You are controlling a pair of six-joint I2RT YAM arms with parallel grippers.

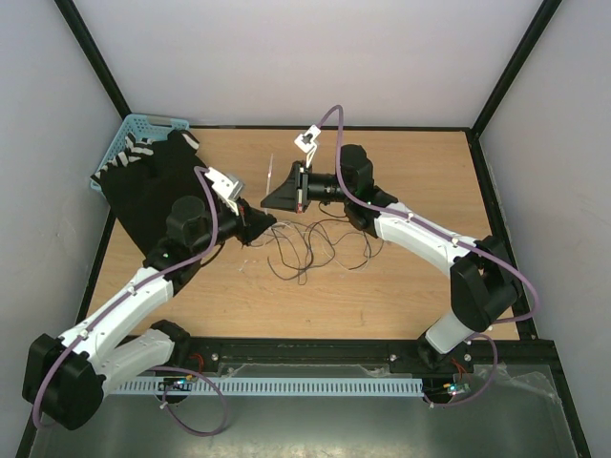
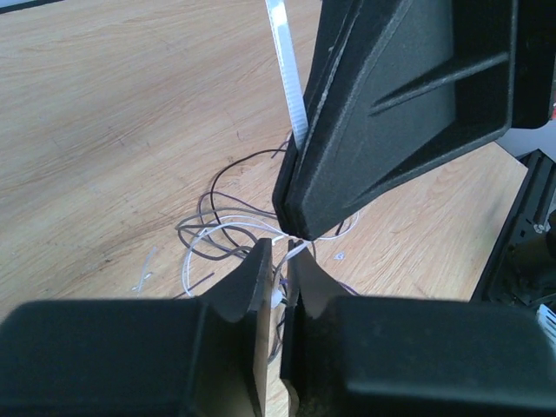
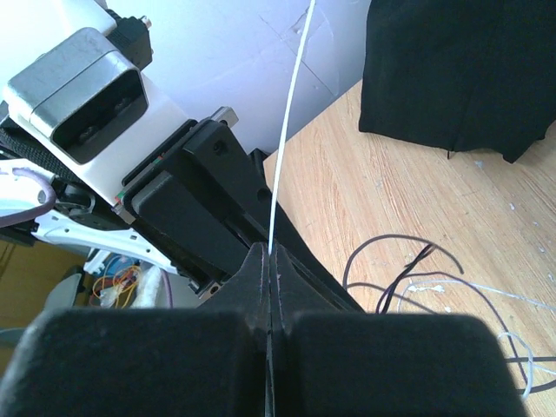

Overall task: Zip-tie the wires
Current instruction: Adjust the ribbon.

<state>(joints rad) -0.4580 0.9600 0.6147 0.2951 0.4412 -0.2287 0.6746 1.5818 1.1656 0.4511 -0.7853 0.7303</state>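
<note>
Right gripper (image 3: 269,252): clenched on the zip tie (image 3: 291,113), holding its tail upright, likely for threading.
Left gripper (image 2: 280,248): narrowed around the tie's lower end; cannot tell if it is gripping.
Wires (image 1: 310,246): loose tangle on the table (image 1: 382,286), just below both grippers.

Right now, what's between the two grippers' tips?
In the left wrist view, only the white zip tie: the right gripper pinches it and its lower end enters the left gripper. The wires lie behind.
</note>
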